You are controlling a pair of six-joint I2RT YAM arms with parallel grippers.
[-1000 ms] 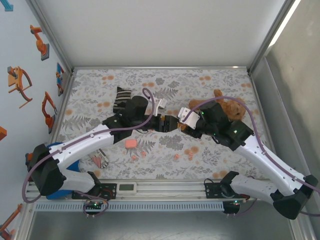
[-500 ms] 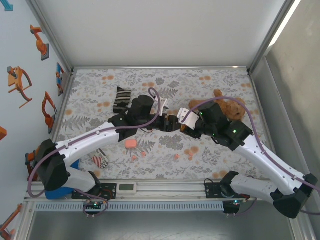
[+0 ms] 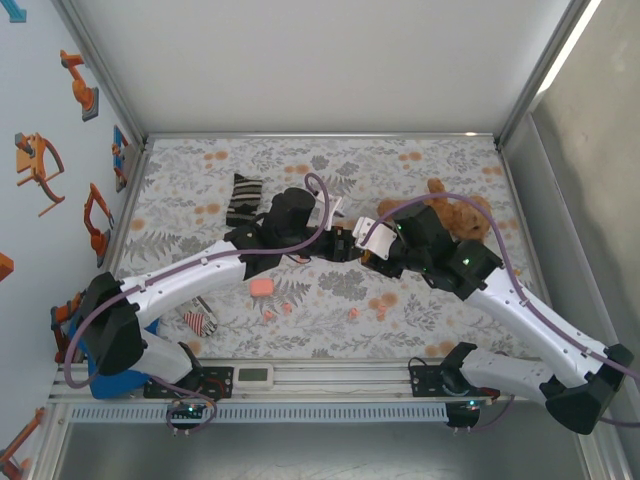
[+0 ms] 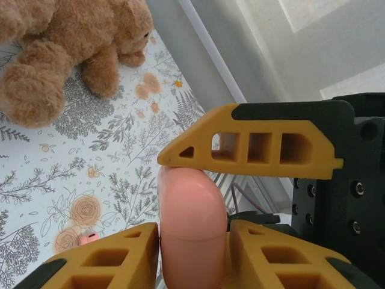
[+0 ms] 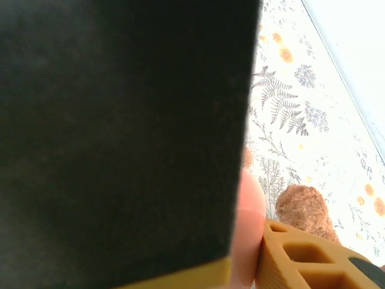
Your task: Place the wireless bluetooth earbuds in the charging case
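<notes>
Gripping the charging case with left jaws and right jaws above the worktop's middle; likely prising its lid open next, before fetching earbuds.

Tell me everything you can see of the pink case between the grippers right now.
The pink case is a smooth, salmon-pink, plastic-looking rounded shell, seen edge-on; a thin seam shows, but no opening. It is off the floral cloth, pinched between the left gripper's two yellow fingers, which touch both its sides. Another yellow finger, apparently the right gripper's, lies across its rounded end.
</notes>
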